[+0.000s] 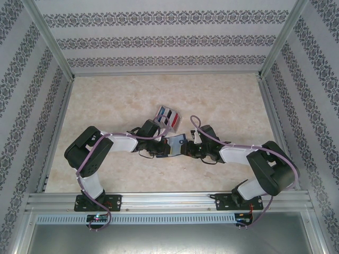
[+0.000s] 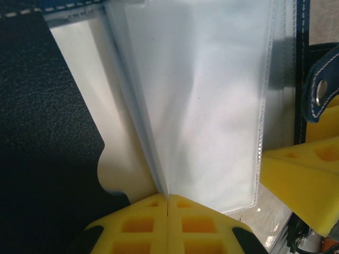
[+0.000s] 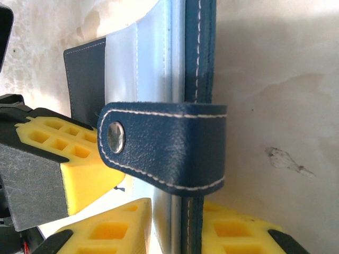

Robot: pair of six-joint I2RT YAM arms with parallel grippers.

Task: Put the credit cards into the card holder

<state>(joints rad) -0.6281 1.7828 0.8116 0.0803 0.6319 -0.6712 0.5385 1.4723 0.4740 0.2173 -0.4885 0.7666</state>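
- Yellow pads (image 2: pixel 143 225) of my left gripper (image 2: pixel 167 206) are pressed together, pinching a clear sleeve (image 2: pixel 201 106) of the blue wallet (image 2: pixel 47 106).
- My right gripper (image 3: pixel 177 235) is part open around the wallet's edge, near its snap strap (image 3: pixel 169 153).
- Red and blue cards (image 1: pixel 170 118) sit in a clear case (image 1: pixel 159 112) just behind, on the table (image 1: pixel 106 100).

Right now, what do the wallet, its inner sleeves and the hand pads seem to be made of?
The wallet: probably leather or imitation leather, navy, matte, by its grain and white stitching. The sleeves: thin clear plastic, slightly glossy, with pressed seams along the edges. The pads: yellow, perhaps foam or soft rubber, moulded with square hollows.
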